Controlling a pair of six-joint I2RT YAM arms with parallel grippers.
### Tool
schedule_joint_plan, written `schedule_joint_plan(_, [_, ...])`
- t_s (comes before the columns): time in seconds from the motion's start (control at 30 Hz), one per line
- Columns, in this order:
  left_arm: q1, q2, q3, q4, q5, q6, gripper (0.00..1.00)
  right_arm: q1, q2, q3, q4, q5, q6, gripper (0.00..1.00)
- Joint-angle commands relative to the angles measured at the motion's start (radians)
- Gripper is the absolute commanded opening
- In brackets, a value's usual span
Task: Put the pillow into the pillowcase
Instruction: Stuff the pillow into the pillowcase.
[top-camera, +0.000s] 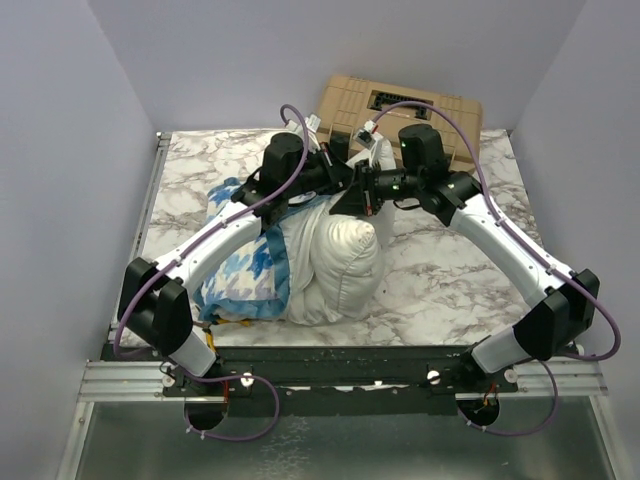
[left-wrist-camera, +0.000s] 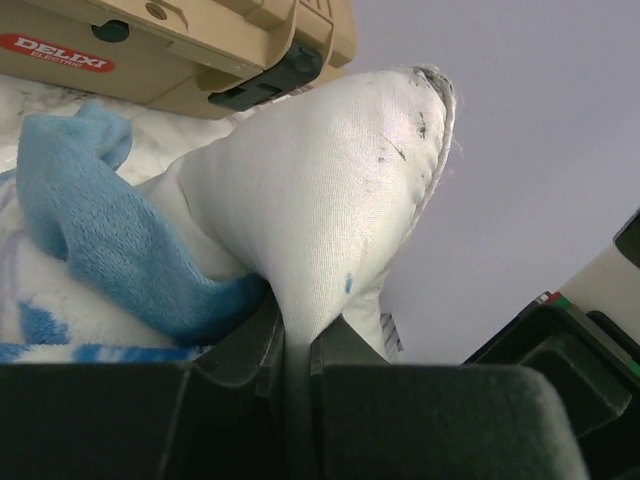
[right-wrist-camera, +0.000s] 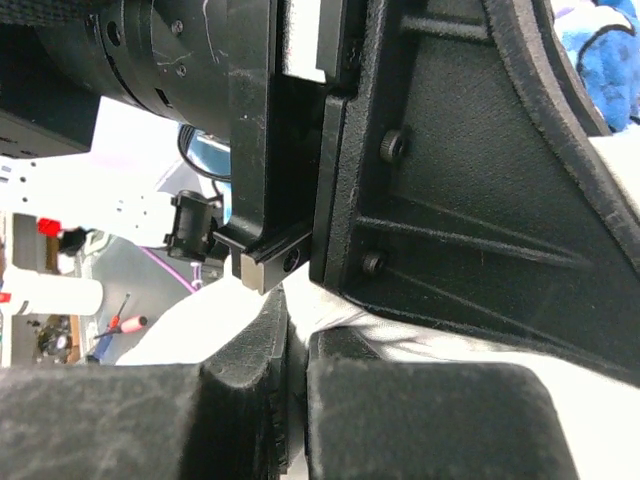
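Observation:
The white pillow (top-camera: 340, 262) stands bunched up in the middle of the marble table, one corner lifted. To its left lies the pillowcase (top-camera: 245, 272), blue and cream patterned, with a blue frill (left-wrist-camera: 100, 225). My left gripper (top-camera: 347, 186) and right gripper (top-camera: 372, 190) meet nose to nose over the pillow's raised far end. In the left wrist view the left gripper (left-wrist-camera: 297, 335) is shut on the speckled white pillow corner (left-wrist-camera: 330, 200). In the right wrist view the right gripper (right-wrist-camera: 297, 332) is shut on white pillow fabric (right-wrist-camera: 330, 300), with the left gripper's black body (right-wrist-camera: 460, 190) just beyond it.
A tan plastic box (top-camera: 400, 115) sits at the back edge of the table, close behind both grippers; it also shows as the box (left-wrist-camera: 200, 50) in the left wrist view. Grey walls close in left and right. A black rail (top-camera: 330, 365) runs along the near edge.

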Motion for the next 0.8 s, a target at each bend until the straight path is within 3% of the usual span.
schedule_joint_plan(0.0, [0.0,-0.025,0.016,-0.061,-0.026,0.042,0.0,0.035,-0.077,0.1,0.036,0.14,-0.017,0.09])
schedule_joint_plan(0.07, [0.007,-0.055,0.026,-0.055,-0.098,0.038,0.0,0.036,-0.095,0.126,0.013,0.201,-0.019,0.22])
schedule_joint_plan(0.13, [0.024,-0.08,0.034,-0.042,-0.142,0.039,0.0,0.035,-0.11,0.155,-0.013,0.248,-0.018,0.51])
schedule_joint_plan(0.17, [0.034,-0.092,0.035,-0.035,-0.154,0.034,0.0,0.034,-0.116,0.169,-0.026,0.272,-0.014,0.6])
schedule_joint_plan(0.33, [0.102,-0.163,0.002,-0.013,-0.23,0.009,0.0,0.034,-0.184,0.199,-0.086,0.466,0.021,0.88])
schedule_joint_plan(0.53, [0.166,-0.284,-0.058,0.143,-0.292,-0.033,0.0,-0.014,-0.191,0.289,-0.271,0.712,0.094,0.93])
schedule_joint_plan(0.67, [0.171,-0.299,-0.033,0.299,-0.259,-0.136,0.0,-0.086,-0.212,0.236,-0.302,0.712,0.147,0.93])
schedule_joint_plan(0.77, [0.166,-0.232,0.07,0.356,-0.187,-0.274,0.0,-0.158,-0.248,0.157,-0.309,0.693,0.201,0.93])
